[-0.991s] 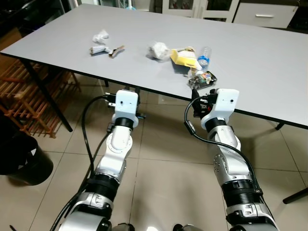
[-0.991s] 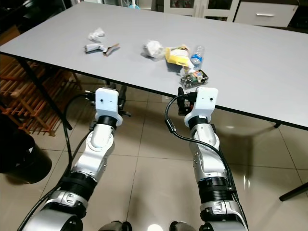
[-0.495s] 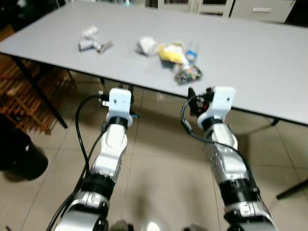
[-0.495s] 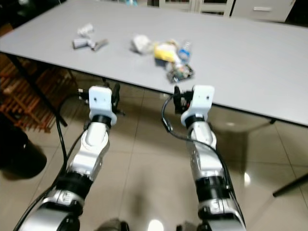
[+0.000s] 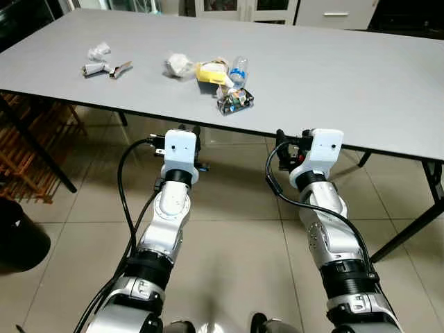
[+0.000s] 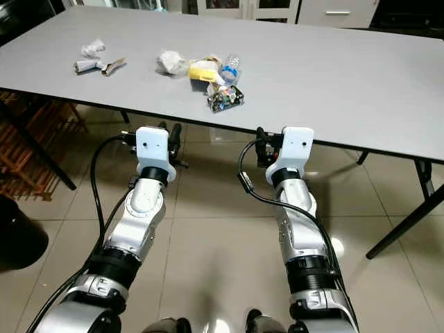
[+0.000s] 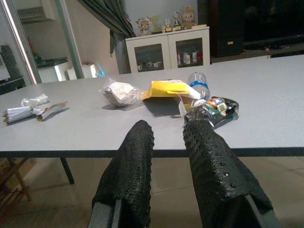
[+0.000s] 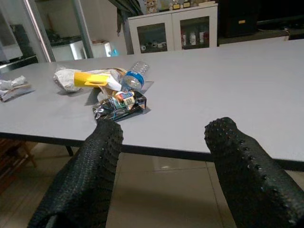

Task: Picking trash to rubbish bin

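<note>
Trash lies on the grey table (image 5: 347, 76): a dark snack wrapper (image 5: 234, 101) near the front edge, and behind it a plastic bottle (image 5: 238, 69), a yellow packet (image 5: 210, 73) and a crumpled paper ball (image 5: 179, 65). Farther left are white paper scraps (image 5: 99, 50) and a rolled paper (image 5: 94, 69). Both arms are raised before me, just short of the table's front edge and a little higher than its top. My left gripper (image 7: 168, 128) is open by a narrow gap and holds nothing. My right gripper (image 8: 164, 130) is open wide and empty, facing bare table to the right of the wrapper (image 8: 118, 105). A black rubbish bin (image 5: 15, 239) stands on the floor at my far left.
A wooden rack (image 5: 28, 135) stands under the table's left end. A slanted black table leg (image 5: 409, 222) crosses the tiled floor on the right. White cabinets (image 5: 333, 10) line the wall behind the table.
The camera has shifted: the table and trash now sit farther up and left in the picture, and the right table leg shows. Both arms keep the same raised pose.
</note>
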Robot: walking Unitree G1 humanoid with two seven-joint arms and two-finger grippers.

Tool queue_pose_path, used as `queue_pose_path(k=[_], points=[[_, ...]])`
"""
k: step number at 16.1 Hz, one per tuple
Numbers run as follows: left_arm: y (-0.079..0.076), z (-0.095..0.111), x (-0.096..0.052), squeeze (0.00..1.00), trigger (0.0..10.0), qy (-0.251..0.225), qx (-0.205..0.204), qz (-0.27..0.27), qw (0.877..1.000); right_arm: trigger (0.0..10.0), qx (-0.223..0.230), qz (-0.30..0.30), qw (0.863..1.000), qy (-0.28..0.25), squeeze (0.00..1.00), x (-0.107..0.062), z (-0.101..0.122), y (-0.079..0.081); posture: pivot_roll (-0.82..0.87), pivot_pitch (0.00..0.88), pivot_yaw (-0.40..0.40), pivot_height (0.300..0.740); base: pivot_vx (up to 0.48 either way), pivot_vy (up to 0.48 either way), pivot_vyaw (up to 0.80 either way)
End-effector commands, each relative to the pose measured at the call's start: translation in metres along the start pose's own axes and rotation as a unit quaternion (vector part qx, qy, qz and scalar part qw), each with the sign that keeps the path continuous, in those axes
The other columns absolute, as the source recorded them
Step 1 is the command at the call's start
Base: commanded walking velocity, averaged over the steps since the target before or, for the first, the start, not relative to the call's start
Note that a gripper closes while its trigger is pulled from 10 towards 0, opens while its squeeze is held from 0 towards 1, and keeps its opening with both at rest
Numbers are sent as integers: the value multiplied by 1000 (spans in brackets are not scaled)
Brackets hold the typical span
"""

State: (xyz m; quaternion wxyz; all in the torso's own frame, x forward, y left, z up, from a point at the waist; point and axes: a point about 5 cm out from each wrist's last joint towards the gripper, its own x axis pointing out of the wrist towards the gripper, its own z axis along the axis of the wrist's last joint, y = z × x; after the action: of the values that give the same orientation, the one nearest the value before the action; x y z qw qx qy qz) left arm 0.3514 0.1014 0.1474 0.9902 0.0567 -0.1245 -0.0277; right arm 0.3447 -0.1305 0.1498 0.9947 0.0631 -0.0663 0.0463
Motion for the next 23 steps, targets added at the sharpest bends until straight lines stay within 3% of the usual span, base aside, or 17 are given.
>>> queue_pose_path(k=[1, 23], points=[[2, -4, -1, 0, 10000, 11, -1, 2, 1000, 10000, -1, 3, 1000, 2, 0, 0, 1, 1, -50, 126, 36, 740, 412, 0, 0], [-1, -3, -1, 0, 10000, 10, -1, -8, 1000, 10000, 2, 5, 1000, 2, 0, 0, -1, 4, -53, 114, 44, 740, 368, 0, 0]])
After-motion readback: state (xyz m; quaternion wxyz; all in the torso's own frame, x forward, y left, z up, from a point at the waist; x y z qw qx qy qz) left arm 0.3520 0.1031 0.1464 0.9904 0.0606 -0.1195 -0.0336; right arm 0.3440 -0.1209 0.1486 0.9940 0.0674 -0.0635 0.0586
